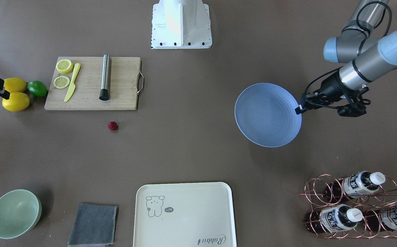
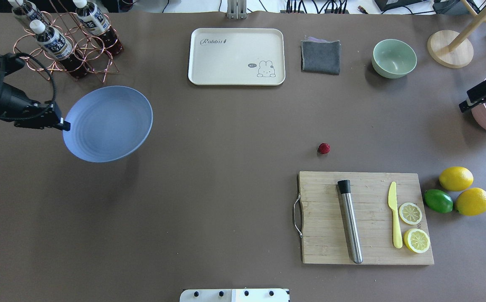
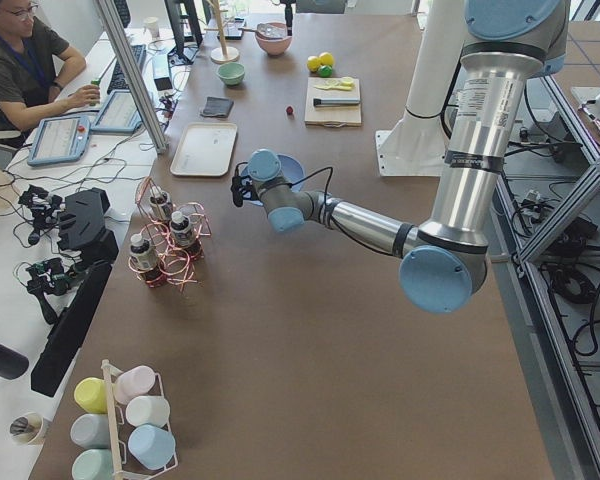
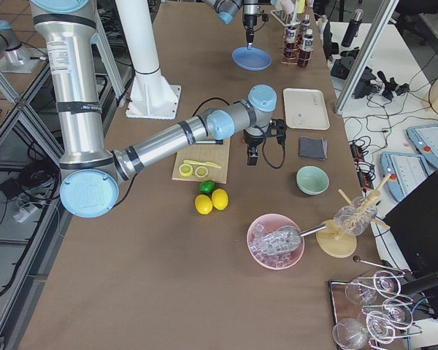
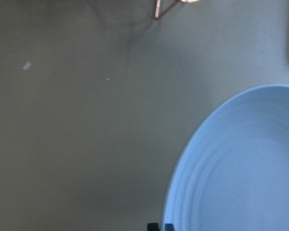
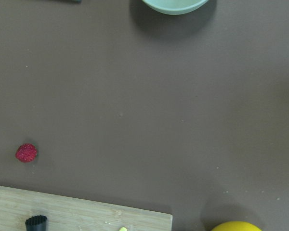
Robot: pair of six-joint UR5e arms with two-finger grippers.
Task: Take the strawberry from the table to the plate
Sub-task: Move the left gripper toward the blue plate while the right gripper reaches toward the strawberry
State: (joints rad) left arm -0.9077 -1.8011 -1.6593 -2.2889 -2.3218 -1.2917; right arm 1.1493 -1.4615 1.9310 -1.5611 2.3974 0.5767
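Note:
The strawberry (image 1: 112,126) (image 2: 323,148) lies alone on the bare table (image 2: 226,176), just beyond the cutting board's far edge. It shows small and dark red at the left of the right wrist view (image 6: 26,152). The light-blue plate (image 2: 106,123) (image 1: 267,115) is far off on the robot's left, tilted, casting a shadow on the table. My left gripper (image 2: 60,124) (image 5: 161,227) is shut on its rim. My right gripper (image 2: 477,105) hovers open and empty over the table, well away from the strawberry.
A wooden cutting board (image 2: 364,218) carries a steel muddler, a yellow knife and lemon slices. Two lemons (image 2: 463,188) and a lime sit beside it. Beyond are a cream tray (image 2: 236,56), grey cloth (image 2: 320,56), green bowl (image 2: 394,58), and a copper bottle rack (image 2: 64,42) behind the plate.

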